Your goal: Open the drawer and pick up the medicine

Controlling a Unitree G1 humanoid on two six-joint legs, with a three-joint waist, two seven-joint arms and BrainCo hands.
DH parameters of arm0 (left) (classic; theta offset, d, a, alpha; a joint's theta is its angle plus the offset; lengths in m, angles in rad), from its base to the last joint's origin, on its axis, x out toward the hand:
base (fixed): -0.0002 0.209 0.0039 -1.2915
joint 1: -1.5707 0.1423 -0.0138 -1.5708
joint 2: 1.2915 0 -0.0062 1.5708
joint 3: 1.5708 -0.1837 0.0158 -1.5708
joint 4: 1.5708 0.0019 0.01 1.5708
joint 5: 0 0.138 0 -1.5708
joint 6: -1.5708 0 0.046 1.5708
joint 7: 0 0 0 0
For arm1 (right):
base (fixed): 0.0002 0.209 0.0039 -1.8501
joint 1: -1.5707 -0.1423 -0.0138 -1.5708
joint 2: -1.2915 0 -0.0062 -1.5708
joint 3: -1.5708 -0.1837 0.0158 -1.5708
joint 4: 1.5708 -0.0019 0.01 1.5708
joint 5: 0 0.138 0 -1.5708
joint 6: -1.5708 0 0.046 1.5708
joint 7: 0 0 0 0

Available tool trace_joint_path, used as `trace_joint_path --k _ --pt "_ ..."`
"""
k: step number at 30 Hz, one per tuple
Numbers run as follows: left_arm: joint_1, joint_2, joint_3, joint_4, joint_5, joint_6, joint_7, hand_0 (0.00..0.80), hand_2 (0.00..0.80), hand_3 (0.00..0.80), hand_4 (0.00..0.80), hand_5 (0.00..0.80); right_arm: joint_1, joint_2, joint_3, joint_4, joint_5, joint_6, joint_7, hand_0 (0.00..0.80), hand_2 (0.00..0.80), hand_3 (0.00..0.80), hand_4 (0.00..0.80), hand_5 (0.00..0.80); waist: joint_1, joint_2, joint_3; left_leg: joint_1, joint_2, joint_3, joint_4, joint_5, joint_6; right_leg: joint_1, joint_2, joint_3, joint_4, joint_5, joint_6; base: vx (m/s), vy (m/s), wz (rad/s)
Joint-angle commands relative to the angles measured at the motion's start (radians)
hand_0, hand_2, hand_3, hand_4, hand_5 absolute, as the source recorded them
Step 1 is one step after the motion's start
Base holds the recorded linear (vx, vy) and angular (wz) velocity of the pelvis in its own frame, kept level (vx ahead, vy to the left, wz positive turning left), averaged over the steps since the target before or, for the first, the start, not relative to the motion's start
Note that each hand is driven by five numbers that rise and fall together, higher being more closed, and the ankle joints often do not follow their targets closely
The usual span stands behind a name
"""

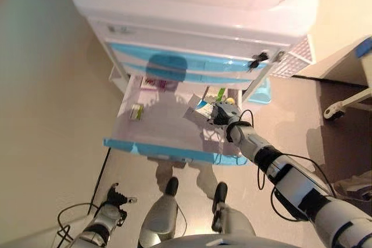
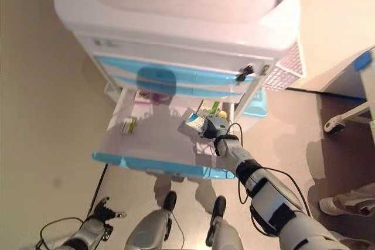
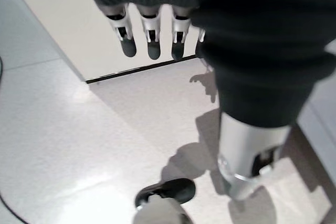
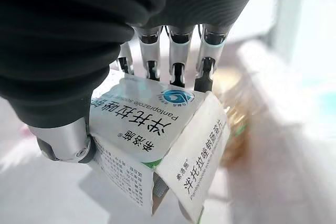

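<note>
On the beige floor the cart's drawer [image 1: 168, 146] is standing pulled out, and I'm gripping the medicine box [image 4: 157, 145] in my right hand [image 1: 222, 112] over its right side, left hand [image 1: 110, 201] hanging relaxed; only lifting clear remains, I judge.

White plastic trolley cabinet with blue drawer fronts [image 1: 192, 21] stands on beige floor [image 1: 52, 161] | pulled-out white drawer with blue front edge [image 1: 168, 150] | small green-and-white box [image 1: 136, 112] on left of drawer bottom | pink-and-white packet [image 1: 152, 83] at back.
</note>
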Motion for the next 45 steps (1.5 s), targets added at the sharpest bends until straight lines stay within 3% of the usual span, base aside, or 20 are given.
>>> trace_joint_path --k 1,6,13,24,35,45 --pt "-0.006 -0.002 0.014 0.060 0.045 0.003 0.001 0.000 0.000 0.000 0.000 0.000 -0.031 -0.068 -0.029 -0.095 0.021 -0.038 0.006 0.800 0.800 0.800 0.800 0.800 -0.010 -0.004 -0.028 -0.008 -0.026 -0.018 -0.107 0.063 0.027 0.017 0.012 -0.010 0.036 -0.026 0.061 0.091 -0.006 -0.11" --pt "0.025 -0.005 0.047 0.064 0.081 0.009 -0.007 0.000 0.000 0.000 0.000 0.000 0.068 -0.133 -0.095 -0.243 0.044 -0.055 0.021 0.800 0.800 0.800 0.800 0.800 -0.027 -0.002 -0.077 0.034 -0.014 -0.007 -0.148 0.069 0.022 0.053 0.017 -0.014 0.001 -0.023 0.065 0.086 -0.006 -0.08" --pt "0.090 -0.015 0.125 0.090 0.151 0.022 -0.021 0.000 0.000 0.000 0.000 0.000 0.295 -0.255 -0.299 -0.548 0.106 -0.099 0.019 0.800 0.800 0.800 0.800 0.800 -0.057 0.000 -0.145 0.093 -0.004 0.009 -0.170 0.058 0.019 0.102 0.020 -0.007 -0.018 -0.032 0.068 0.091 0.001 -0.10" --pt "0.126 -0.025 0.155 0.092 0.210 0.041 -0.023 0.000 0.000 0.000 0.000 0.000 0.444 -0.285 -0.494 -0.766 0.176 -0.124 -0.012 0.800 0.800 0.800 0.800 0.800 -0.071 0.002 -0.174 0.124 0.002 0.015 -0.175 0.041 0.019 0.130 0.020 -0.013 -0.023 -0.042 0.068 0.040 0.001 -0.03" --pt "0.144 -0.015 0.119 0.082 0.230 0.055 -0.027 0.000 0.000 0.000 0.000 0.000 0.289 -0.323 -0.572 -0.717 0.285 -0.094 -0.099 0.800 0.800 0.800 0.800 0.800 -0.053 -0.010 -0.171 0.124 0.002 0.014 -0.175 0.034 0.022 0.128 0.025 -0.014 -0.025 -0.046 0.067 0.012 0.000 0.00" --pt "0.132 -0.001 0.077 0.092 0.214 0.065 -0.013 0.000 0.000 0.000 0.000 0.000 0.029 -0.383 -0.503 -0.617 0.308 -0.071 -0.170 0.800 0.800 0.800 0.800 0.800 -0.028 -0.030 -0.158 0.115 0.000 0.006 -0.173 0.033 0.023 0.124 0.028 -0.017 -0.026 -0.044 0.065 0.000 0.000 0.00"
